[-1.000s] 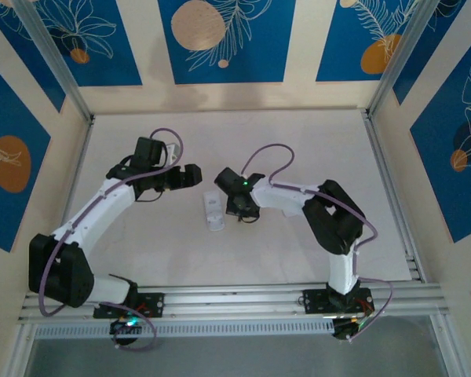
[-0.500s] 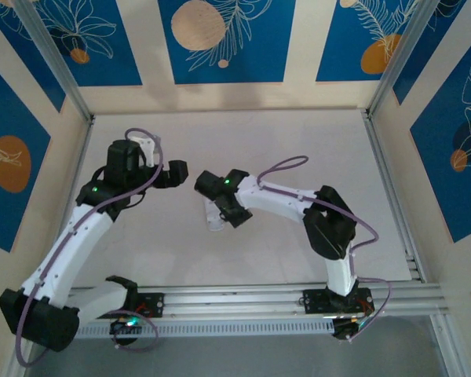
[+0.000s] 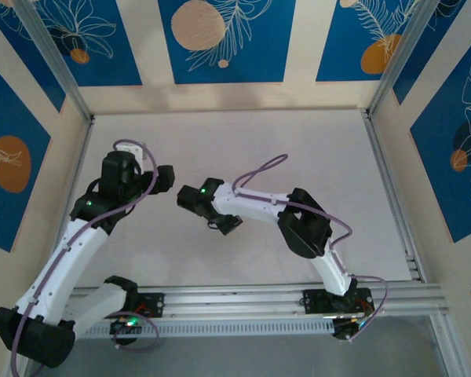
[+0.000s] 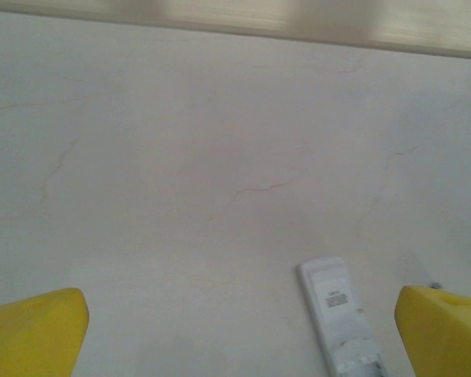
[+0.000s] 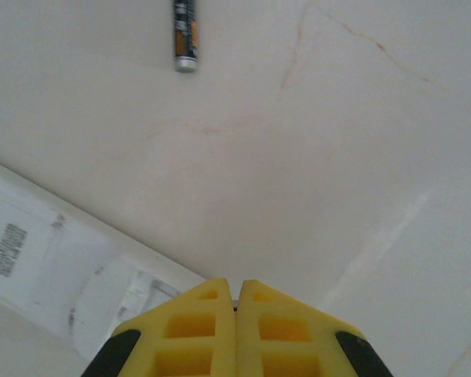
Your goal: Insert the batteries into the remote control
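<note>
Remote [image 4: 339,314] flat mid-table, label side up, likely so its bay faces up | battery [image 5: 184,35] loose on table [image 4: 180,157], apart from remote | left gripper [image 4: 241,314] wide open, empty, high above the table | right gripper [image 5: 236,284] closed, empty, above remote's edge

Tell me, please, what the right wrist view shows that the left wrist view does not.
Right wrist, not the left: a battery lying loose on the table, beyond the shut right hand. Left wrist, not the right: the left hand, its yellow fingers spread wide open. Both: the pale table and the white remote, lying with its printed label facing up.
</note>
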